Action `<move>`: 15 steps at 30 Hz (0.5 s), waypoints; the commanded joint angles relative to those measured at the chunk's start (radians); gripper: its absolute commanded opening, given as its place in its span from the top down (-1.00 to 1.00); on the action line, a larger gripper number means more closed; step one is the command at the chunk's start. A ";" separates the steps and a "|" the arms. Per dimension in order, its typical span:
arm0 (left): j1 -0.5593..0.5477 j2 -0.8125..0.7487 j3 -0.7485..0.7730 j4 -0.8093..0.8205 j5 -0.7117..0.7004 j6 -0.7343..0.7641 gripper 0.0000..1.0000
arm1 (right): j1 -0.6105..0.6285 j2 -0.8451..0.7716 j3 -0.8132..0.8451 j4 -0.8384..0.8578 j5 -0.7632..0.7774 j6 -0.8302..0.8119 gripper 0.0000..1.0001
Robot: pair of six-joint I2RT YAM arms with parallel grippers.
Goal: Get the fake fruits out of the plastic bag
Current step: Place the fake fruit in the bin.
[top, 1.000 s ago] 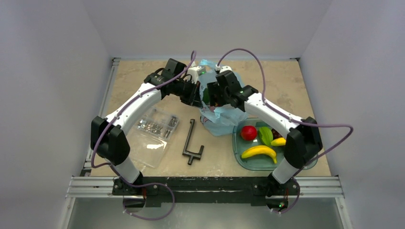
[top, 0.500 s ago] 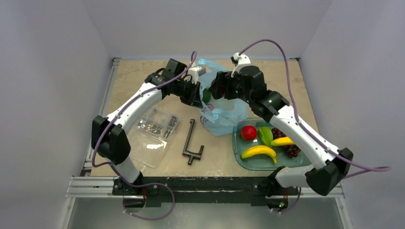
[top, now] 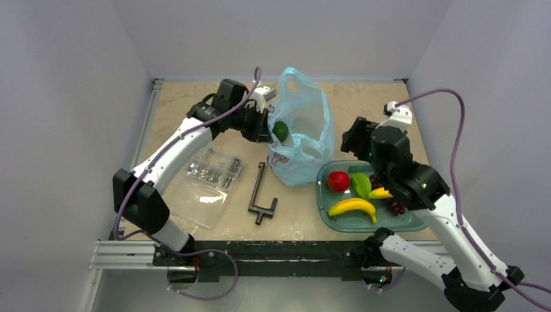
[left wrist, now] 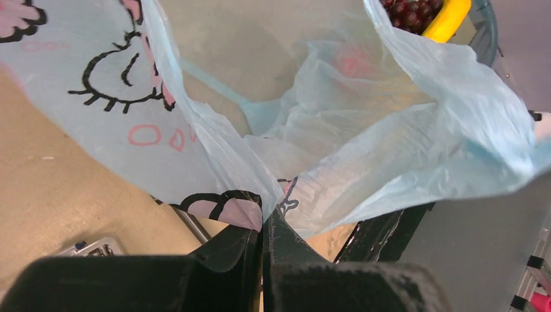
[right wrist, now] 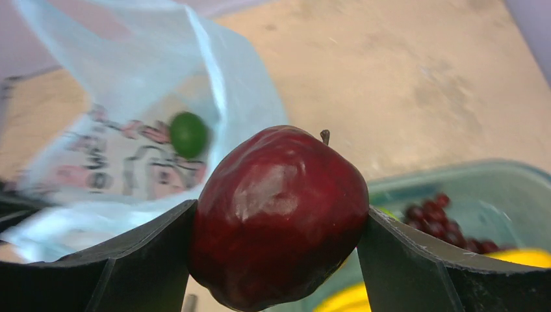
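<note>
Teal translucent tray [top: 351, 223] at near right of desk [top: 383, 104]. It holds a red apple [top: 338, 181], green piece [top: 361, 185], large banana [top: 353, 207], small banana [top: 380, 193] and grape bunch [top: 395, 207].

Near left: clear box of screws [top: 208, 182], lying flat. Black tool [top: 261, 195] lies between it and the tray, touching neither.

Mid-desk: light-blue plastic bag [top: 302, 140], base on the desk just left of the tray, its upper part pulled upright with the mouth open. Printed graphic faces the near side.
- One round green fruit [top: 281, 131] shows through the bag's left wall, high up beside the left pincer. The right wrist view shows it too, blurred.
- No other fruit can be made out inside.

Right pincer [right wrist: 278, 224]: above the tray's far edge, just right of the bag. Jaws spread wide and clamped on a dark maroon apple [right wrist: 279, 195], one finger on each flank, stem up.

Left pincer [left wrist: 263, 218]: on the bag's left side, fingers pressed together on a fold of the film near the rim, holding that edge up.
</note>
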 commanded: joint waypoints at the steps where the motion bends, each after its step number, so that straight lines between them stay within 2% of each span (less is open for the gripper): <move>1: 0.010 -0.033 0.009 0.050 0.016 0.033 1.00 | -0.014 -0.009 -0.106 -0.261 0.193 0.237 1.00; 6: 0.010 -0.017 0.005 0.057 0.026 0.011 1.00 | -0.046 0.011 -0.242 -0.322 0.131 0.366 1.00; 9: 0.009 0.016 0.028 0.015 0.005 0.009 1.00 | -0.135 0.045 -0.267 -0.273 0.054 0.331 0.98; 11: 0.010 0.033 0.039 -0.001 0.003 0.010 1.00 | -0.235 0.065 -0.298 -0.221 -0.022 0.286 0.90; 15: 0.009 0.040 0.040 -0.011 -0.005 0.008 1.00 | -0.323 0.080 -0.341 -0.134 -0.107 0.244 0.72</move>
